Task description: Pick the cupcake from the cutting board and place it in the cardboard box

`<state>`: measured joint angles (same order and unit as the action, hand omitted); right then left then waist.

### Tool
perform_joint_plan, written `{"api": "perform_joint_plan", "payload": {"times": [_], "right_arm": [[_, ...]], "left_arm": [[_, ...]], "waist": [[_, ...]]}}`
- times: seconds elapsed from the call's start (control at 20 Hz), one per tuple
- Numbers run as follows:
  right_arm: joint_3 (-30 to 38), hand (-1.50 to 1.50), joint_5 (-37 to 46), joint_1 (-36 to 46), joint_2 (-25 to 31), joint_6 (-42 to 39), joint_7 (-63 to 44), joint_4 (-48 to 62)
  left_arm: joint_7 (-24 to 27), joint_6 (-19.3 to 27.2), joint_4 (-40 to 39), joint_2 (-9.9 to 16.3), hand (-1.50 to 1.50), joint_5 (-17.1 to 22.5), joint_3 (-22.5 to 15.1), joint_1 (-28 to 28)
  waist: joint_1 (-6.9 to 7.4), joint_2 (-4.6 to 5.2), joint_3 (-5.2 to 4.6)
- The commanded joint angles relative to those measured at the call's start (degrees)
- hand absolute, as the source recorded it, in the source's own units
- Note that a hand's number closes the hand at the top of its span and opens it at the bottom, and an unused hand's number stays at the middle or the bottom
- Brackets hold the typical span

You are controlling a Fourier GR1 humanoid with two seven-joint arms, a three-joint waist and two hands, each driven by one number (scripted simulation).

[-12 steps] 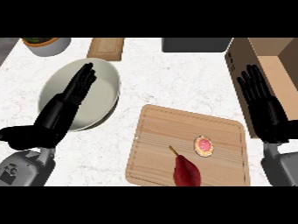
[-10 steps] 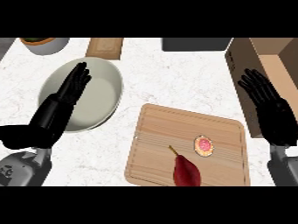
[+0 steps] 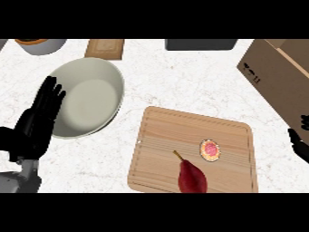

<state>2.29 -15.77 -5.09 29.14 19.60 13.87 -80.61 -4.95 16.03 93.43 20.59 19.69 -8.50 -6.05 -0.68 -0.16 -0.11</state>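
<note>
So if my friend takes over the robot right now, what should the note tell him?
Left hand: open, resting at the view's left beside the plate, holding nothing.
Right hand: at the right edge, mostly out of view, holding nothing I can see.
Cupcake: on the cutting board, near a red pear.
Cardboard box: upper right of the counter.
Done: nothing yet.
Left: pick up the cupcake and put it in the box.

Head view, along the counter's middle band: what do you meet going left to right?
Left hand → plate → cutting board with the red pear then the cupcake → right hand, in front of the cardboard box.
</note>
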Motion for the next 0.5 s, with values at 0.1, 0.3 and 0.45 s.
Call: {"api": "perform_joint_plan", "payload": {"times": [0.1, 0.3, 0.45], "right_arm": [[0.4, -1.5, 6.1, -5.6, 6.0, -1.7, 4.9, -6.5], [-4.4, -1.5, 12.1, -7.8, 13.3, -4.0, -5.9, -14.1], [-6.0, -1.5, 11.5, -9.2, 22.3, -13.3, -13.4, -17.9]], "left_arm": [[-4.5, 3.4, 2.5, -1.1, 0.0, -0.7, 0.7, 0.8], [-5.1, 3.0, -0.7, -0.9, 0.0, -1.3, 1.4, -2.7], [-1.0, 1.9, 0.6, -2.6, 0.0, -1.3, -0.1, 2.3]], "waist": [[0.2, -0.06, 0.1], [0.02, 0.09, -0.03], [0.88, -0.09, -0.2]]}}
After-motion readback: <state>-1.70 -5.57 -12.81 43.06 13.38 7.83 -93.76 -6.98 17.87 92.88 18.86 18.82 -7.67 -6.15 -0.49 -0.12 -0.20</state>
